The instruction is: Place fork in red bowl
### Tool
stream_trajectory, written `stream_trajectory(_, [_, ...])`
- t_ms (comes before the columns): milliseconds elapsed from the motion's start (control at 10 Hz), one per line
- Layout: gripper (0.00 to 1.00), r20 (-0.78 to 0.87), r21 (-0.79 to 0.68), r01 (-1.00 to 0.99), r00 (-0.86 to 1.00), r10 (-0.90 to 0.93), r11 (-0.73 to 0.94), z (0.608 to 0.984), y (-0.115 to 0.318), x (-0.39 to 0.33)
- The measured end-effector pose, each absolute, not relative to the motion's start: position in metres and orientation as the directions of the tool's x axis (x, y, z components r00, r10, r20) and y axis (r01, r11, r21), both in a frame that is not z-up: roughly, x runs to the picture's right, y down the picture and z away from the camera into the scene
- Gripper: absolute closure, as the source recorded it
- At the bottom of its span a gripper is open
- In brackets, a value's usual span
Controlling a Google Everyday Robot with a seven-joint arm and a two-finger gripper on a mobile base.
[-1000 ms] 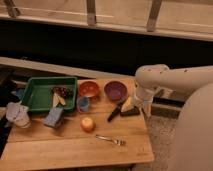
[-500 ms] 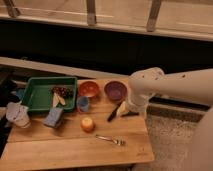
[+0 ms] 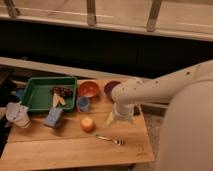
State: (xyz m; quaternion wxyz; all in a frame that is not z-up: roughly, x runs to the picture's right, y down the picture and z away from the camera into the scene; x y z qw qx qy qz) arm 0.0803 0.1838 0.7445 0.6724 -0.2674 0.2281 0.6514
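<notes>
Fork (image 3: 110, 139): 1, lying flat on worktop (image 3: 55, 150) near its front edge, well apart from red bowl (image 3: 89, 89). Gripper (image 3: 119, 115): 1, low over worktop between purple bowl (image 3: 111, 87) and fork; open and empty.

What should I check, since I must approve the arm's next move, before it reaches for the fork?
1. Thin silver metal fork lies free on the wooden table: ok.
2. Round orange-red bowl upright, nothing seen inside: ok.
3. Claw above the fork: not ok; it hangs farther back, by the purple bowl.
4. Straight path from fork to bowl free: not ok; small blue cup and round orange object lie between.
</notes>
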Motion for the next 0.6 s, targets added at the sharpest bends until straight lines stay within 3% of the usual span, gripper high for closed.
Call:
stream_trajectory(200, [0.21,-0.691,-0.080,-0.994,0.105,0.715,0.069,0.767,0.206,0.061])
stream_trajectory(600, [0.21,-0.703,-0.084,-0.993,0.120,0.701,0.085,0.769,0.213,0.059])
